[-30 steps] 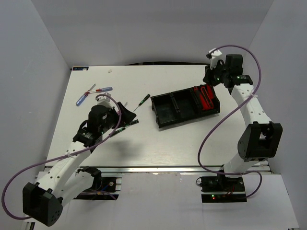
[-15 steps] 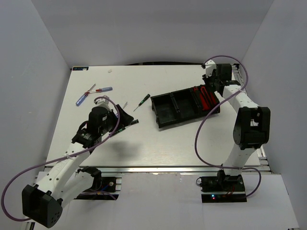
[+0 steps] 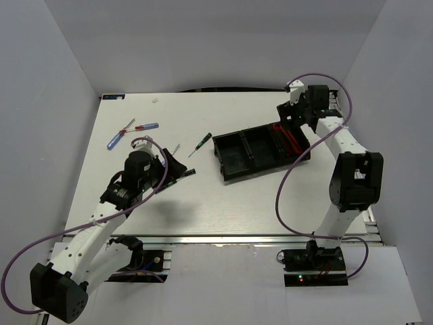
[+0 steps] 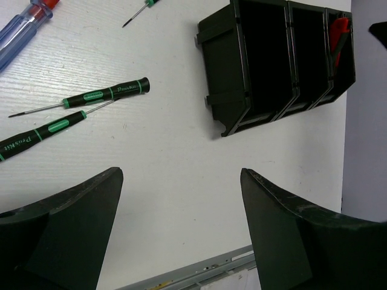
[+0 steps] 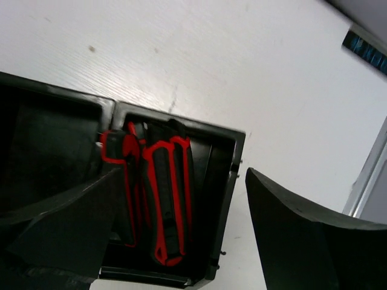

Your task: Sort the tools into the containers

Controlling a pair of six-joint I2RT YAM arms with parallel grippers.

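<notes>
Left gripper [image 4: 181, 175] and right gripper [image 5: 184, 175] both spread wide, nothing held. Knives [image 5: 166, 199] sit in the tray's [image 4: 221, 90] 3 o'clock compartment, right under the right gripper. Screwdrivers [image 4: 100, 95] lie on the table [image 3: 237, 203], 9 o'clock of tray.

Robot lab, enclosed test cell.
A white table [image 3: 223, 203] stood boxed in by plain grey panels [image 3: 203, 40] on three sides; a left arm [image 3: 101, 223] and a right arm [image 3: 348, 145] were bolted to an aluminium rail [image 3: 223, 239] at its near edge, and purple cables [image 3: 280, 203] looped loose.
</notes>
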